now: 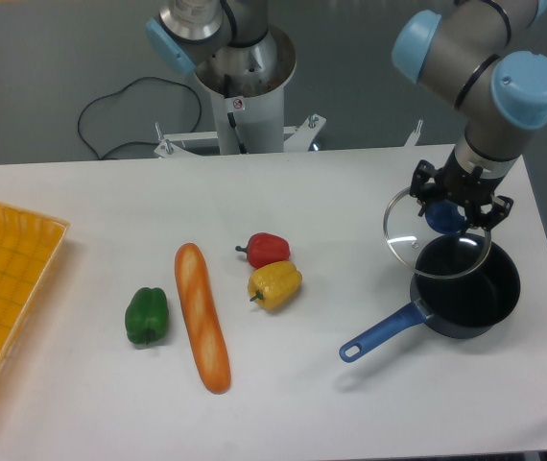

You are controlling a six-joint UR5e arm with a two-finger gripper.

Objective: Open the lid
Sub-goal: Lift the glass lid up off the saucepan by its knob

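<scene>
The lid (410, 240) is a clear glass disc with a thin metal rim and a blue knob (444, 216). It hangs in the air, up and to the left of the dark saucepan (467, 300), overlapping only the pan's upper left rim. My gripper (449, 213) is shut on the lid's knob from above. The saucepan stands uncovered on the table at the right, its blue handle (379, 332) pointing to the lower left.
A red pepper (268, 249) and a yellow pepper (274, 284) lie mid-table. A baguette (202, 316) and a green pepper (146, 315) lie further left. A yellow tray (0, 288) sits at the left edge. The arm's base (235, 67) stands behind the table.
</scene>
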